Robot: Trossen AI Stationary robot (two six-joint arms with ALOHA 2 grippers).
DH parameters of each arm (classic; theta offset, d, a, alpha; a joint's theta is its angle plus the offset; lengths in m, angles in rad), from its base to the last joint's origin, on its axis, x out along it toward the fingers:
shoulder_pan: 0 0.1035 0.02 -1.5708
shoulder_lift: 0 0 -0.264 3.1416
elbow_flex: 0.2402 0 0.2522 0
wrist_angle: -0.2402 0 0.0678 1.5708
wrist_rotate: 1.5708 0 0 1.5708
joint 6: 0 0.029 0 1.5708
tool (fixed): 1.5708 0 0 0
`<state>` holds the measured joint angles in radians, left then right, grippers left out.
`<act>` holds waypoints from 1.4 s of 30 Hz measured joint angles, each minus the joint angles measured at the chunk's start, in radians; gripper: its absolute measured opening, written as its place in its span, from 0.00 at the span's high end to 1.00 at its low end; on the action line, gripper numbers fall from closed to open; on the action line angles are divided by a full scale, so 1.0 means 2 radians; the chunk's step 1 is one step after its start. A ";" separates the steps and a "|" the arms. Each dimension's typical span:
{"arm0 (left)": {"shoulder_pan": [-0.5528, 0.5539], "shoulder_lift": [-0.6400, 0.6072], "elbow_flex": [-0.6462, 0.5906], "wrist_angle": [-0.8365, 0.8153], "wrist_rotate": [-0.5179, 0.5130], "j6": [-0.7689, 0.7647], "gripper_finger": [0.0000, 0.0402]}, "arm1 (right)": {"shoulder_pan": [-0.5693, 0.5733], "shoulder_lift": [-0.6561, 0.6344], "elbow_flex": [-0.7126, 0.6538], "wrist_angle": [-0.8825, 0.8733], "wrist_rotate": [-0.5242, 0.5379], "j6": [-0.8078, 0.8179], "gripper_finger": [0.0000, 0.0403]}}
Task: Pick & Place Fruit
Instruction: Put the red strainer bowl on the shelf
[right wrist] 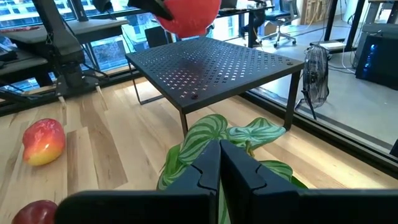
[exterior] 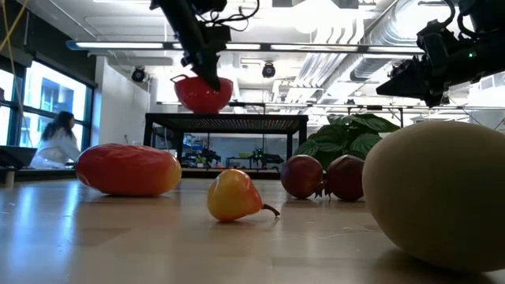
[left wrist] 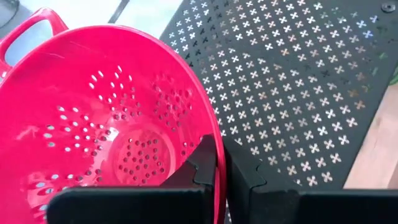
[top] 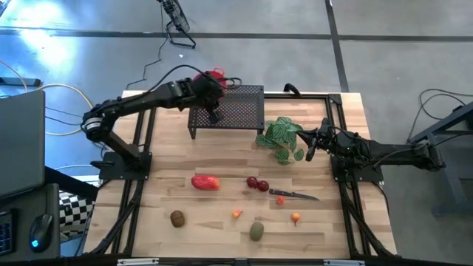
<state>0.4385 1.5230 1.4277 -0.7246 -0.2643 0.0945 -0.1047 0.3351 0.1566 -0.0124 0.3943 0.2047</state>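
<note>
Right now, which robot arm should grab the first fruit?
Probably the right. The left gripper is shut on the rim of the red colander at the black rack, so it is busy. The right gripper holds nothing and hangs over the leafy plant, near the two dark-red fruits.

8 fruit pieces (top: 205, 182), 1 knife (top: 294, 195), 1 colander (left wrist: 93, 118)

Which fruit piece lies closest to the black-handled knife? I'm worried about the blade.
The tiny orange fruit just below the black-handled knife, by its handle. The other tiny orange pieces lie farther away.
</note>
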 joint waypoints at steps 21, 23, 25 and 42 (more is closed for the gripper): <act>0.000 0.001 -0.001 -0.004 0.018 -0.025 0.98 | 0.000 0.000 0.000 0.000 0.000 0.003 0.99; 0.000 0.001 -0.001 -0.004 0.021 -0.028 0.98 | 0.000 0.000 0.000 0.000 0.000 0.003 0.99; 0.000 0.001 -0.001 -0.004 0.023 -0.029 0.98 | 0.000 0.000 0.000 0.000 0.000 0.004 0.99; -0.001 0.001 -0.001 -0.005 0.049 -0.024 0.98 | 0.000 0.000 0.000 0.000 0.000 0.001 0.99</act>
<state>0.4373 1.5242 1.4265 -0.7338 -0.1665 0.0471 -0.1048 0.3351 0.1566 -0.0116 0.3943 0.2058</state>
